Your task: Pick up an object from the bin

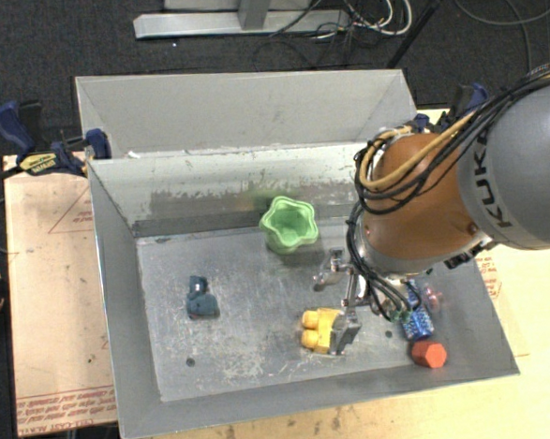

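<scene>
A grey metal bin (121,300) is seen from above, with the robot arm (516,178) reaching in from the right. Its orange cover (415,204) and looped cables are hung over the right half of the floor. The gripper (345,329) is lowered close to the floor in the front right part of the bin. It is set against the right side of a small yellow block (317,330), which is made of rounded lumps. The gripper looks spread, though its upper part is hidden under the cover. The yellow block is not seen to be clasped. It is seen lying on the floor, just left of the gripper's tip.

A green cup (289,224) with a wavy, flower-like rim is seen upright near the back wall, behind the gripper and well apart from the yellow block. A small dark blue thing (202,300) is seen alone on the left side of the floor, far from the gripper. In the front right corner, below the cover, an orange-red block (428,354) is seen. A small blue piece (416,324) is found just behind it and a pink piece (433,297) a little further back.
</scene>
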Motion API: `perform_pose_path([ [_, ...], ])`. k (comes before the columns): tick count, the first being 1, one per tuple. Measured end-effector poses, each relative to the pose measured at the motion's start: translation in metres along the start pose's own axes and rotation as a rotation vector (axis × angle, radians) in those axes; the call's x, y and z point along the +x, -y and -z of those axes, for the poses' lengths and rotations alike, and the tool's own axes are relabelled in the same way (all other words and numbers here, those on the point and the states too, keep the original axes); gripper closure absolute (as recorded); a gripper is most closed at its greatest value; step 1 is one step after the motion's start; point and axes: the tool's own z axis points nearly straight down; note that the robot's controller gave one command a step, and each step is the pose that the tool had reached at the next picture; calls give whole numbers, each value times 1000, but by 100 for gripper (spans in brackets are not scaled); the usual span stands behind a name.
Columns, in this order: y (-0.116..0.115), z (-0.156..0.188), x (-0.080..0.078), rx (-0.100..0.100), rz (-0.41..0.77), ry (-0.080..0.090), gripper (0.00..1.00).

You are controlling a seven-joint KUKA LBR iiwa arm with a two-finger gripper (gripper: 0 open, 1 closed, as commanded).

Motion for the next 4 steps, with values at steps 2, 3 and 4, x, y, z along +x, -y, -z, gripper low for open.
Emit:
perform_pose_path([
  [2,54,-83,4,-4,243,3,0],
  [3,52,-81,2,-4,244,8,100],
  [4,59,50,-2,-1,258,4,100],
])
